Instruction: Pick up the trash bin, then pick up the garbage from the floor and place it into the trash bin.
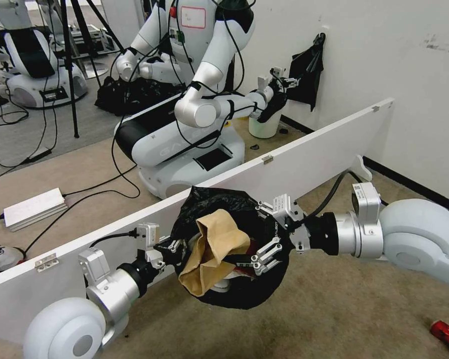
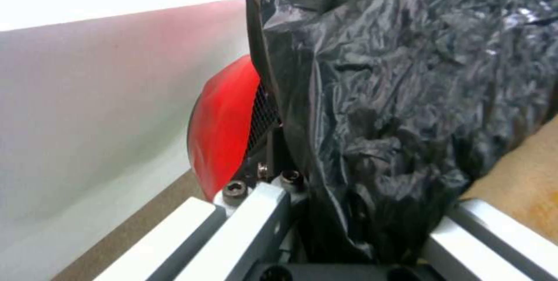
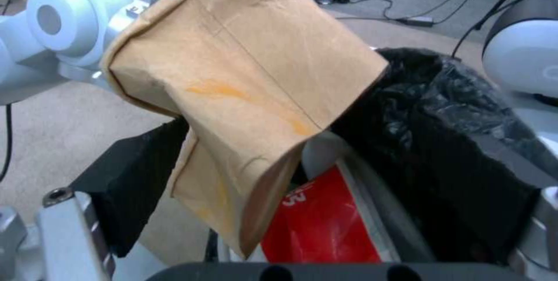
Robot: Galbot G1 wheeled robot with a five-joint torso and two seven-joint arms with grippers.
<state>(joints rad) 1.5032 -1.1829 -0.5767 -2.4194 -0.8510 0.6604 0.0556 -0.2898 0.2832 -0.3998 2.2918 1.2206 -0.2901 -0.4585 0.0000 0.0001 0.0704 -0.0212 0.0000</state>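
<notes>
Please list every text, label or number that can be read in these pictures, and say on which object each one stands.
"GAL…": partly hidden grey letters on the other robot's base.
White characters, perhaps "3": on the red-white paper cup in the trash bin; partly hidden.
White label on that robot's torso: too small to read.

the trash bin [image 2: 224, 128] is seen as smooth glossy red plastic, lined with crinkly, shiny black plastic film [image 2: 407, 76]. the paper bag [image 3: 244, 80] is made of matt tan paper, creased and faintly stained. the floor [image 1: 334, 309] is covered in rough matt carpet. the left hand [image 2: 348, 228] is finished in black and silvery metal.
</notes>
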